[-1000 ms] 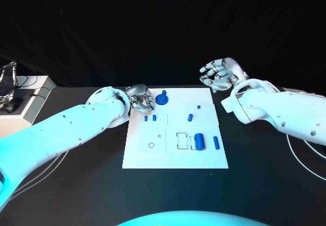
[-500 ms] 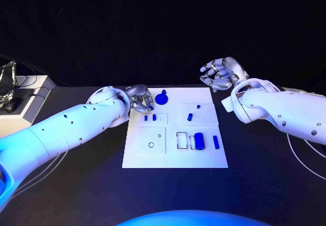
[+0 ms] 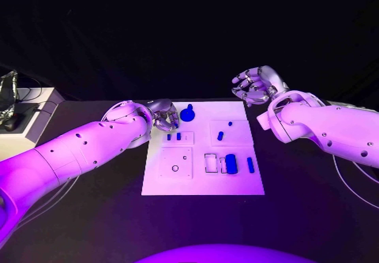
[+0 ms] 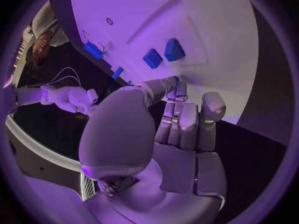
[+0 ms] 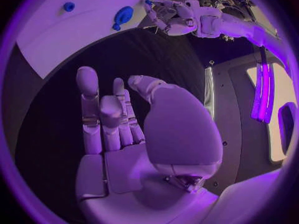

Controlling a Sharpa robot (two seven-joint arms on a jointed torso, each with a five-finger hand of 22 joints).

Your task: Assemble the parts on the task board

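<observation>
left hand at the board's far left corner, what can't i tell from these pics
- The full shape of the small blue part the left hand holds: its fingers cover most of it.
- The task board's corner under that hand: hidden.
</observation>
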